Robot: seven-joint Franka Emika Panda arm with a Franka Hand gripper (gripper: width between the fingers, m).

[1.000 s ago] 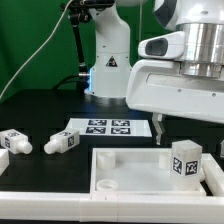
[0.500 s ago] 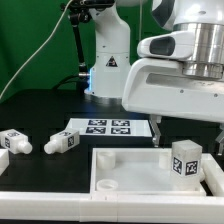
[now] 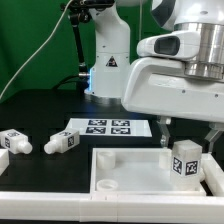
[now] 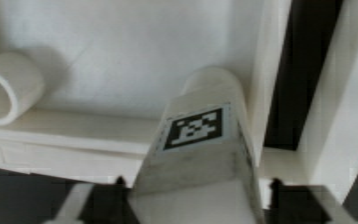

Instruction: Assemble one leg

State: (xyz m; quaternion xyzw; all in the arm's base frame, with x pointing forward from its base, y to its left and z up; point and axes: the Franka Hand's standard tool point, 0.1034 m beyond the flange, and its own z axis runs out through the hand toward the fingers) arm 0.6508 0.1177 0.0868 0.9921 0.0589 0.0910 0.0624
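Note:
A leg (image 3: pixel 186 160), a small white block with black-and-white tags, stands upright inside the white tray-like panel (image 3: pixel 125 172) at the exterior view's right. My gripper (image 3: pixel 190 133) is open just above it, with one finger on each side of the leg's top. In the wrist view the leg (image 4: pixel 202 150) fills the middle between the two dark fingertips (image 4: pixel 114 203), with a narrow gap on each side. Two more legs (image 3: pixel 12 141) (image 3: pixel 62 143) lie on the black table at the exterior view's left.
The marker board (image 3: pixel 105 127) lies flat behind the panel. The robot's white base (image 3: pixel 105 60) stands at the back. A round white socket (image 4: pixel 7 85) of the panel shows in the wrist view beside the leg. A white rail runs along the front edge.
My gripper has moved its two fingers closer together, so they now straddle the upright leg. The legs and panel have not moved.

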